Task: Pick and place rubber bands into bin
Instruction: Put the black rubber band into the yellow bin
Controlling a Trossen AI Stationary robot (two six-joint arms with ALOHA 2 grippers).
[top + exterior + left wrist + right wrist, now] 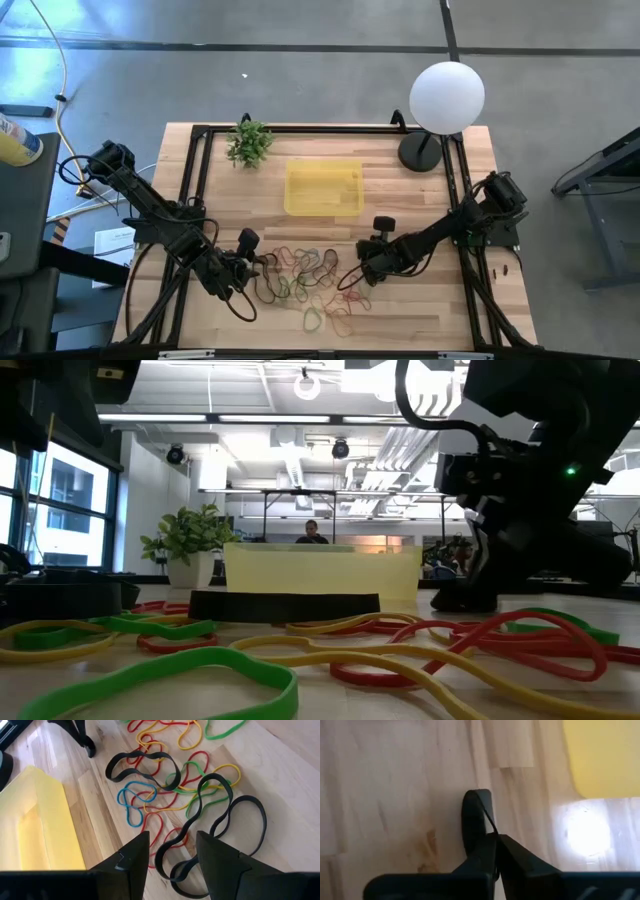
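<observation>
Right claw [496,851] grips black rubber band [472,817].

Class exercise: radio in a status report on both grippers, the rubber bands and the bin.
Left gripper open, low over the rubber bands. Right gripper shut on a black band. Bin looks empty, path unobstructed.

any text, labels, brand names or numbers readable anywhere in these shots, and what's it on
No text can be read in any view.
The paper on the floor left of the table carries print, too small to read.
The yellow and blue object at the high view's left edge may bear a label, too blurred to read.
The bin, rubber bands and both arms show no markings.
</observation>
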